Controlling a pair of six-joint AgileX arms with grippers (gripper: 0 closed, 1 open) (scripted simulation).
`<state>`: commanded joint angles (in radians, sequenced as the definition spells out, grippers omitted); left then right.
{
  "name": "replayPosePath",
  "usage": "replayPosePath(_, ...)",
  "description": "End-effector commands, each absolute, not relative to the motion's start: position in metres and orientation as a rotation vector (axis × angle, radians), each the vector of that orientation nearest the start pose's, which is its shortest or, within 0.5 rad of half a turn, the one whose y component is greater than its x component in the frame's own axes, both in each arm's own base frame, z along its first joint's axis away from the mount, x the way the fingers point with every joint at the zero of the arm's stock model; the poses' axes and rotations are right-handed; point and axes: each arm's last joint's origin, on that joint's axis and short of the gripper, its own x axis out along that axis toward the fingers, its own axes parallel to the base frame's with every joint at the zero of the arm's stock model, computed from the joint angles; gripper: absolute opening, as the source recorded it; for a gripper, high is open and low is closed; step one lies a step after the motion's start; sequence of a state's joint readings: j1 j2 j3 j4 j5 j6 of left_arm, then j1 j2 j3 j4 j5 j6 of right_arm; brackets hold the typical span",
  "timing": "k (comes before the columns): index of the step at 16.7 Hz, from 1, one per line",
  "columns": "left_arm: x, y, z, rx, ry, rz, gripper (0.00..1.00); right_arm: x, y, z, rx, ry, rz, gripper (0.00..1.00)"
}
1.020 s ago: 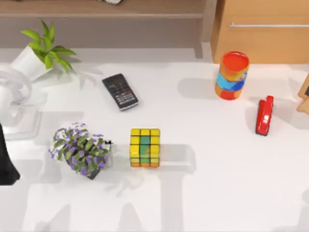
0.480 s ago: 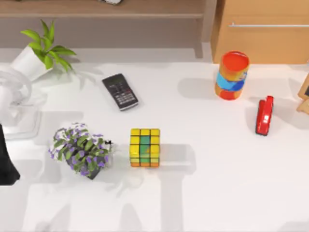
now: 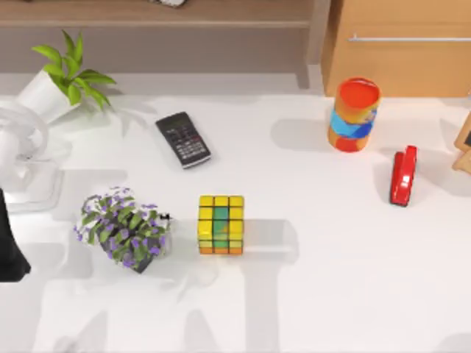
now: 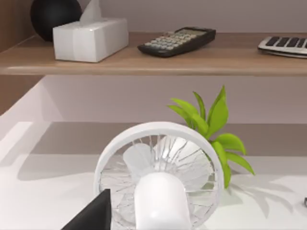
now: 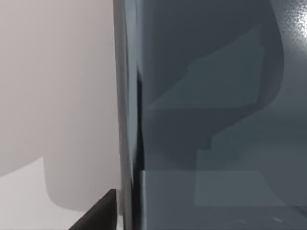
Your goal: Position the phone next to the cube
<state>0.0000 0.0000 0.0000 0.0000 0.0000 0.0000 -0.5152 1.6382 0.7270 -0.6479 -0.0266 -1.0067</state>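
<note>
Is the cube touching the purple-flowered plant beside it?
Apart. The top view shows a strip of bare white table between the cube and the purple-flowered plant at its left.

Left arm: dark sliver at the worktop's left edge in the top view, rest cropped; claw state can't be read.

Phone: fills most of the right wrist view as a glossy blue-grey slab, cropped on three sides, so outline and orientation are unclear. What holds it is hidden.

Dark wedge at the right wrist frame edge: too little visible to identify. Same with the wedge in the left wrist view.

Fan: base cropped in the left wrist view, left part cropped in the top view. It hides the lower part of the green plant.

Keyboard on the shelf: cut by the frame edge. Wooden piece at far right: mostly cropped.
</note>
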Motion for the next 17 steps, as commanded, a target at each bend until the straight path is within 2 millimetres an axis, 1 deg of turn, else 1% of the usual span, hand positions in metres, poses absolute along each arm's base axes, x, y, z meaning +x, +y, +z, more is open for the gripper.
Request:
replayPosePath(13,0.1057,-0.0012,0.1600,0.000,0.000,0.000,1.00,0.2113,-0.1182,0.1071,-0.376,1.509,0.394,0.02)
replayPosePath(14,0.1057,-0.0012,0.1600,0.000,0.000,0.000,1.00,0.2113,-0.1182,0.1071,-0.376,1.509,0.394,0.00)
replayPosePath(17,0.1057,-0.0012,0.1600,0.000,0.000,0.000,1.00,0.2113,-0.1182,0.1071,-0.376,1.509,0.394,0.00)
